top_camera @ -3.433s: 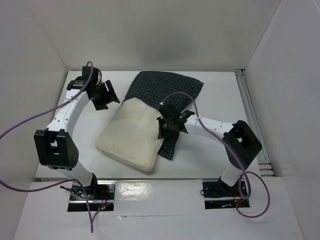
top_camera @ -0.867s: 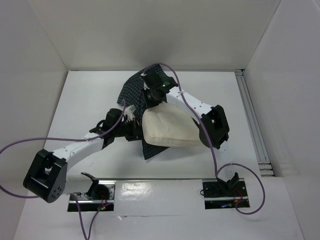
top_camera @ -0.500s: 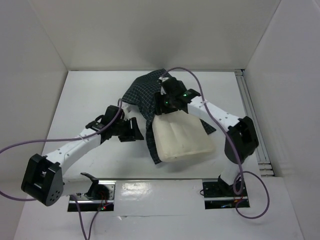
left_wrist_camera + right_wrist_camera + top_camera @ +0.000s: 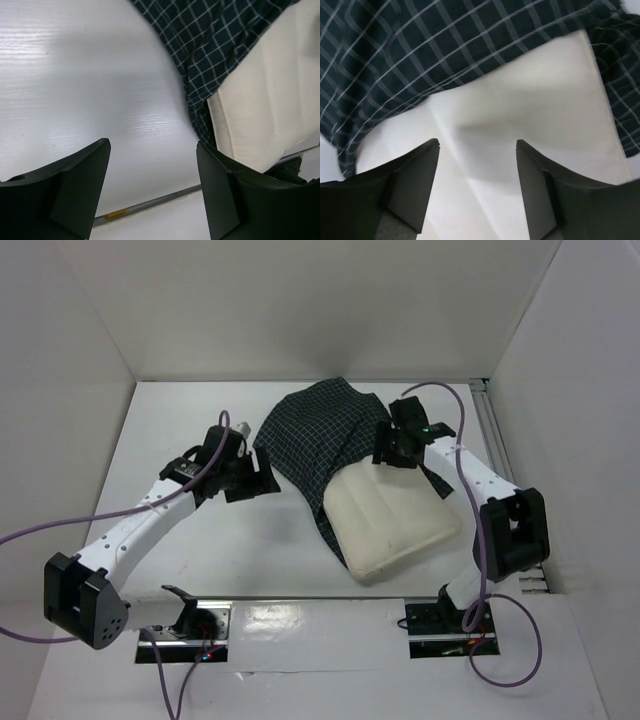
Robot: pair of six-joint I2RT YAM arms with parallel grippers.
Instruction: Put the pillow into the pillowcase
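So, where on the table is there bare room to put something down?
Two bare patches: the far left corner of the table, beyond the left gripper and beside the pillowcase; and the near strip between the left arm and the pillow. The middle and right are crowded: the pillow lies partly under the pillowcase, the right gripper above it.

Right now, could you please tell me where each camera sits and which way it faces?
Top external: above, behind the bases, looking down at the table; both arms show, pillowcase partly covering pillow.
Left wrist: on the left gripper, facing down at table, pillowcase and pillow; its open fingers show.
Right wrist: on the right gripper, facing down onto pillow and pillowcase; its open fingers show.
Shared: pillow and pillowcase, in all three.
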